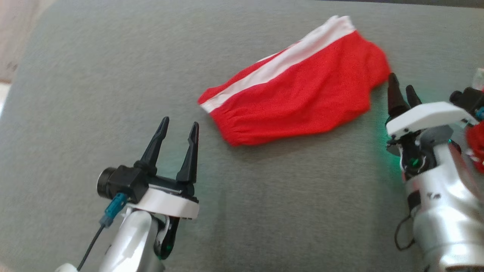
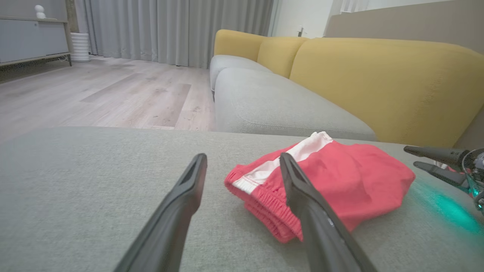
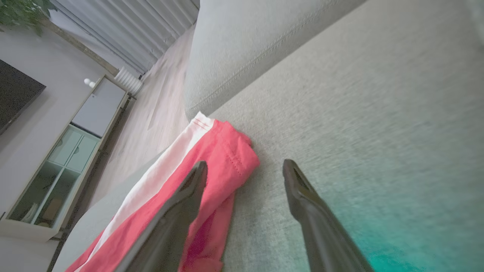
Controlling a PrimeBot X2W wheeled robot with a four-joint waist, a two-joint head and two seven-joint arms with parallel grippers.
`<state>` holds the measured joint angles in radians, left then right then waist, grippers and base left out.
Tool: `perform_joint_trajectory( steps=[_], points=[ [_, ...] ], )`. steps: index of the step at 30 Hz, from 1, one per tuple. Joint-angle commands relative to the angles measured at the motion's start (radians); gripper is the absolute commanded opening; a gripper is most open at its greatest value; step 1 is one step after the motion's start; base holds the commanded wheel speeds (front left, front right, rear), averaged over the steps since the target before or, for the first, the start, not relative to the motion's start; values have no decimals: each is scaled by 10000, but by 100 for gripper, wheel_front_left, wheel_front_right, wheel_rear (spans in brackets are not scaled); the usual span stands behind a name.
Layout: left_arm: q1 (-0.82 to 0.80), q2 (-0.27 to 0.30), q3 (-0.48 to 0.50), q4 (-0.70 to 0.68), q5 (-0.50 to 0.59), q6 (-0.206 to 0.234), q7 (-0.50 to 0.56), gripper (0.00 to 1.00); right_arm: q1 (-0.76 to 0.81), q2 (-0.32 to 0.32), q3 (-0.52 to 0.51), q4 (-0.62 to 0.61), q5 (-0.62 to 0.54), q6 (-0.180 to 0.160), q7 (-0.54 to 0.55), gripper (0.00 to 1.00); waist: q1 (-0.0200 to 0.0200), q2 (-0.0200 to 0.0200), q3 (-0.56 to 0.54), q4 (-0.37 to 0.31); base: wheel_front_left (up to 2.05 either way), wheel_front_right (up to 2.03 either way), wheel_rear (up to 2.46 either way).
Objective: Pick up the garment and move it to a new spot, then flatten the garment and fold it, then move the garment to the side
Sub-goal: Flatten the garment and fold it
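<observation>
The garment (image 1: 298, 90) is a pair of red shorts with a white side stripe, lying folded on the grey cushion (image 1: 94, 75). My left gripper (image 1: 179, 126) stands open on the cushion just left of the elastic waistband end (image 2: 264, 200), not touching it. At the garment's right corner my right gripper (image 1: 402, 87) is open, its fingers pointing up the view beside the cloth. In the right wrist view one finger (image 3: 181, 204) overlaps the garment (image 3: 223, 158) edge and the other hangs over bare cushion. Nothing is held.
Yellow back cushions (image 2: 378, 75) and a second grey seat (image 2: 272, 102) lie beyond the garment. Wooden floor (image 2: 94, 90) drops off past the cushion's left edge. Another red item (image 1: 477, 145) shows at the far right by my right arm.
</observation>
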<state>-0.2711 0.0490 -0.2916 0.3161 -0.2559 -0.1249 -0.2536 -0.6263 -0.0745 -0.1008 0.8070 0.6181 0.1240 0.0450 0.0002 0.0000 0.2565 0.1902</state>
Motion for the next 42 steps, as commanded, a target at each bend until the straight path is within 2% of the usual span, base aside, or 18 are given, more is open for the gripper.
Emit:
perform_joint_trajectory(
  steps=[1, 6, 10, 19, 20, 21, 22, 31, 42],
  points=[
    [-418, 46, 262, -293, -67, -52, -82, 100, -446, 189, 141, -159, 39, 67, 46, 100, -2, 0, 292, 430, 0, 0, 0],
    [-562, 24, 17, -278, -231, -55, -82, 100, -1440, 143, -463, 1441, -266, 67, 646, 100, -2, 0, 515, 1071, 0, 0, 0],
    [-568, 16, -121, -288, -454, -56, -82, 100, -2088, -182, -764, 2705, -688, 67, 1160, 100, -2, 0, 658, 1548, 0, 0, 0],
    [-588, 14, -400, -329, -786, -56, -82, 100, -2919, -566, -1062, 4293, -1414, 67, 1403, 100, -2, 0, 802, 2011, 0, 0, 0],
    [-590, 14, -423, -333, -810, -56, -82, 100, -2973, -585, -1068, 4371, -1496, 67, 1380, 74, -2, 0, 811, 2030, 0, 0, 0],
    [-593, 14, -446, -336, -832, -57, -82, 100, -3020, -600, -1076, 4430, -1569, 67, 1334, 18, -2, 0, 818, 2046, 0, 0, 0],
    [-594, 14, -464, -334, -850, -57, -82, 100, -3056, -609, -1095, 4476, -1626, 67, 1268, 0, -2, 0, 814, 2053, 0, 0, 0],
    [-559, 13, -514, -175, -725, -57, -82, 100, -3135, -481, -1055, 4535, -1952, 67, 109, 0, -2, 0, 581, 1719, 0, 0, 0],
    [-292, 13, -325, -103, -484, -57, -82, 100, -2493, -244, -1016, 3678, -1340, 67, -1527, 0, -2, 0, -135, 663, 0, 0, 0]
  ],
)
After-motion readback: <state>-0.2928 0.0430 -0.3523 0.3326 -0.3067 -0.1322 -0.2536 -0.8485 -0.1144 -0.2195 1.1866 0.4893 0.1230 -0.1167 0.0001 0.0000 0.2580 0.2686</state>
